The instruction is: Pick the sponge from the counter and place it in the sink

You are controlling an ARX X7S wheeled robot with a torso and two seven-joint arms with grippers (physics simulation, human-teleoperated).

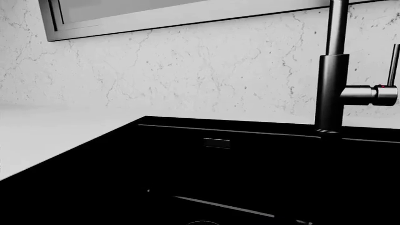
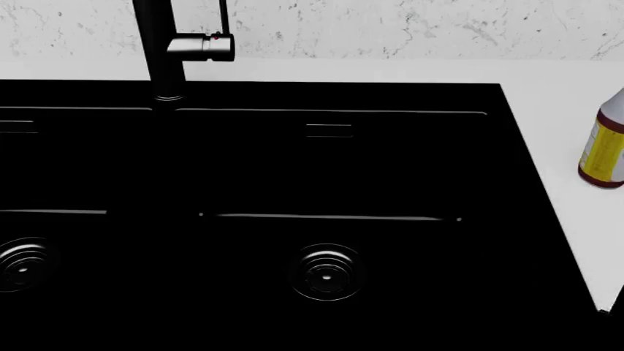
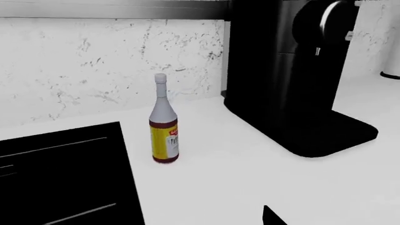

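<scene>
Sink [image 2: 292,95] filling most of the head view, glossy black, split into two basins by a dark divider. Showing one ringed drain [image 2: 328,272] in the right basin and part of a second drain [image 2: 23,265] in the left basin at the view's left edge. Holding nothing else visible in either basin. Carrying a black faucet [image 2: 161,51] at the back rim, with a short side handle [image 2: 200,45] sticking out to the right.

Counter [image 2: 571,117], plain white, running behind and to the right of the sink. Bearing a yellow-labelled bottle [image 3: 164,122] standing upright just beside the sink's right rim, and a large black appliance [image 3: 287,75] standing further right against the marbled backsplash [image 3: 81,65], well apart from the bottle.

Sponge appearing in none of the three views, so its place cannot be told.

Right arm showing only as a dark piece of its gripper at the head view's lower right edge; left end effector out of sight. Small dark shape [image 3: 272,216] poking in at the edge of the right wrist view, perhaps part of the right end effector; how far open, and whether holding anything, cannot be told
</scene>
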